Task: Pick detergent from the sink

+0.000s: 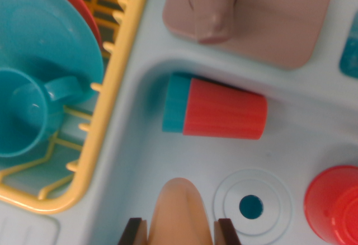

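A pale orange detergent bottle [179,203] with a rounded top stands at the bottom centre of the wrist view, over the white sink basin [140,161]. My gripper [180,232] is shut on it. One dark fingertip [134,232] presses its left side and the other [226,232] its right side. The bottle's lower part is cut off by the frame edge, so I cannot tell whether it rests on the sink floor or hangs above it.
A red ribbed cup with a teal end [215,111] lies on its side at the sink's back. The drain [251,206] sits right of the bottle, beside a red cup [335,203]. A yellow rack [120,60] holds a teal plate [45,27] and mug [22,111]. The pinkish faucet [210,4] is behind.
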### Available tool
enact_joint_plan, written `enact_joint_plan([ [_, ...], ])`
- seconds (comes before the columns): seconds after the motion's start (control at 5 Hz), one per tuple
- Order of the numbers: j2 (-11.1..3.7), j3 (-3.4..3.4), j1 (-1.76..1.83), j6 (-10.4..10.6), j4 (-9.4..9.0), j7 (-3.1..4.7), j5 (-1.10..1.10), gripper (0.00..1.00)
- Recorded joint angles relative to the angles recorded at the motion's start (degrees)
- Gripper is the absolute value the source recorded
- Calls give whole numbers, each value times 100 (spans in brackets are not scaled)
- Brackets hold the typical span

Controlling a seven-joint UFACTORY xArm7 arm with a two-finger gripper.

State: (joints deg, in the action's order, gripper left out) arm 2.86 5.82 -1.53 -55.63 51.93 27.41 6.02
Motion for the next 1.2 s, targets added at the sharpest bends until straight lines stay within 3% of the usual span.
enact_joint_plan([
  [0.2, 73, 1, 1, -259, 187, -30, -21, 100],
  [0.4, 73, 1, 1, -259, 187, -30, -21, 100],
  [0.6, 148, 2, 2, -525, 381, -61, -43, 100],
  [0.8, 148, 2, 2, -525, 381, -61, -43, 100],
  [1.0, 224, 3, 3, -796, 577, -93, -66, 100],
  [1.2, 224, 3, 3, -796, 577, -93, -66, 100],
])
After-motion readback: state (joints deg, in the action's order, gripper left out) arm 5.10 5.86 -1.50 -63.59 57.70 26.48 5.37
